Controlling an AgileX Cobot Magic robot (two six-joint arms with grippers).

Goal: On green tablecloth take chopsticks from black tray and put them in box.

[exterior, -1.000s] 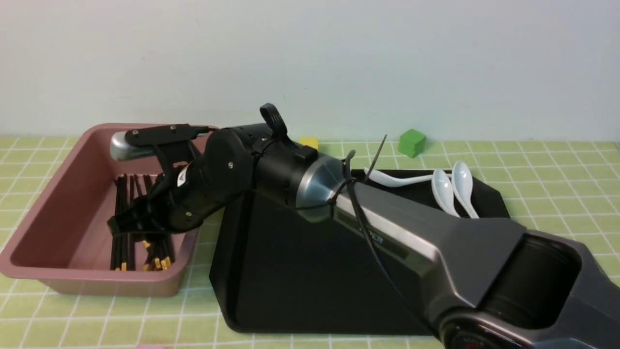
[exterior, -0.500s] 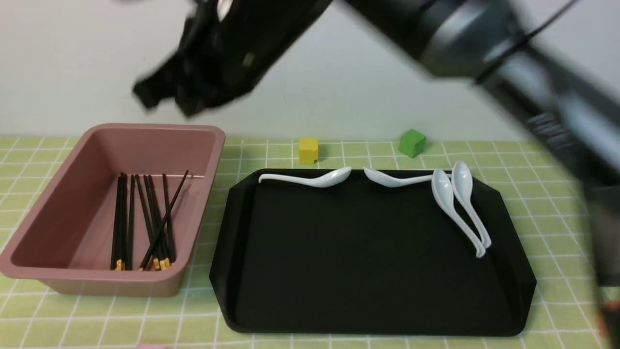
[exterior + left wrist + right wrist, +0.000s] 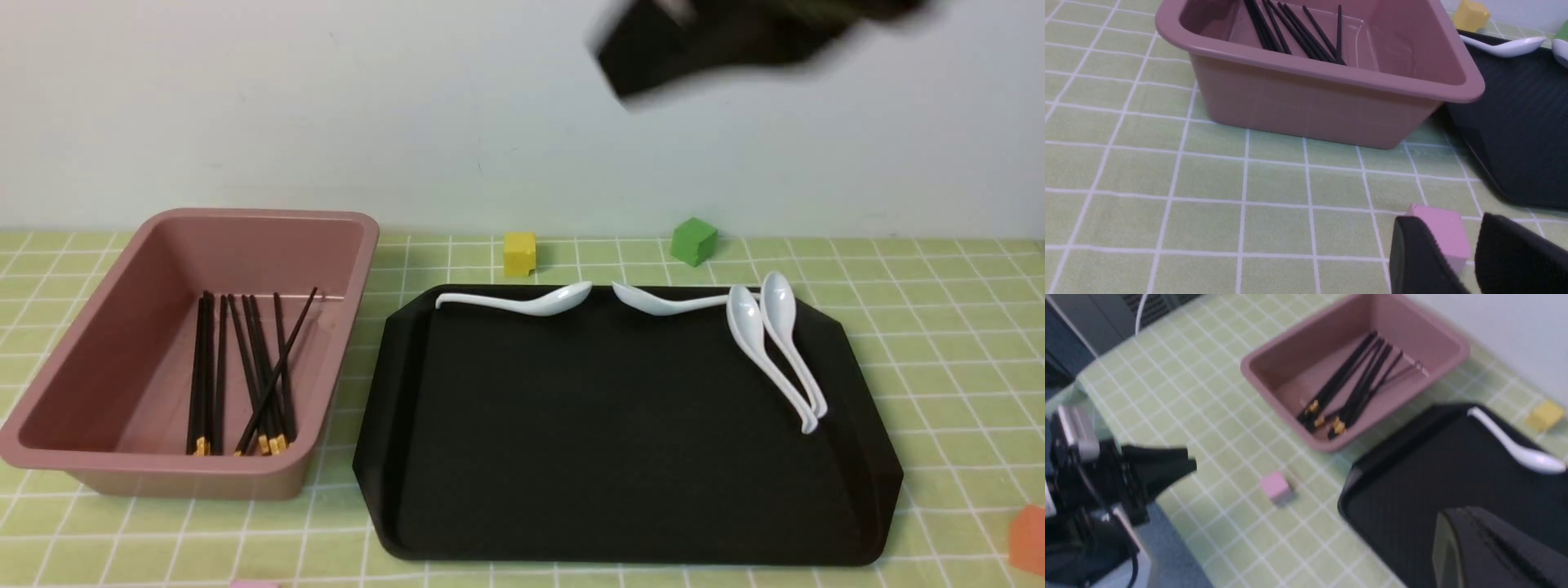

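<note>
Several black chopsticks with gold bands lie inside the pink box at the left of the green tablecloth. No chopsticks show on the black tray. My right gripper is a blur high above the tray's far side. In the right wrist view its jaws are pressed together and empty over the tray, with the box and chopsticks beyond. My left gripper rests low over the cloth near the box, slightly open and empty.
Four white spoons lie along the tray's far and right sides. A yellow cube and a green cube sit behind the tray. An orange cube is at the front right. A pink cube lies just beyond my left fingertips.
My right gripper rose out of the box and swung up and to the right. The chopsticks stayed in the box. The left arm has not visibly moved.
</note>
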